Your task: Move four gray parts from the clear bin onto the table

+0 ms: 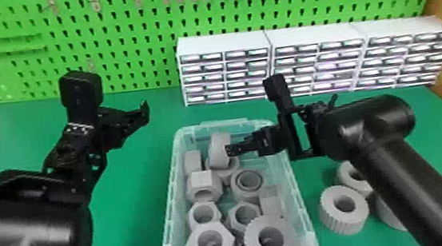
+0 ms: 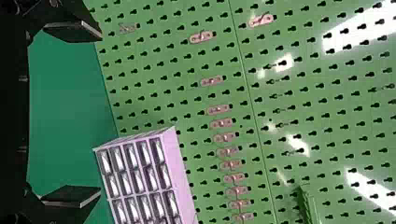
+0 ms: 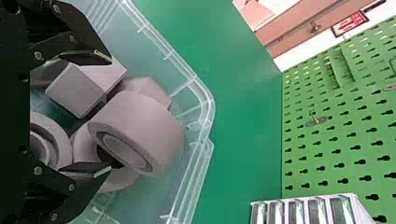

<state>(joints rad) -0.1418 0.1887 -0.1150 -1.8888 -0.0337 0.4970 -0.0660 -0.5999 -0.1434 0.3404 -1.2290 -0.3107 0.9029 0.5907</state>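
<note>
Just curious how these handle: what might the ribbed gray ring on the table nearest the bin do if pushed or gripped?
The ribbed gray ring lies flat, hole up, so it would probably slide rather than roll. Thick walls suggest stiffness; its ribs might resist slipping.

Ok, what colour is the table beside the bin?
The table is plain deep green, best seen in the head view.
</note>
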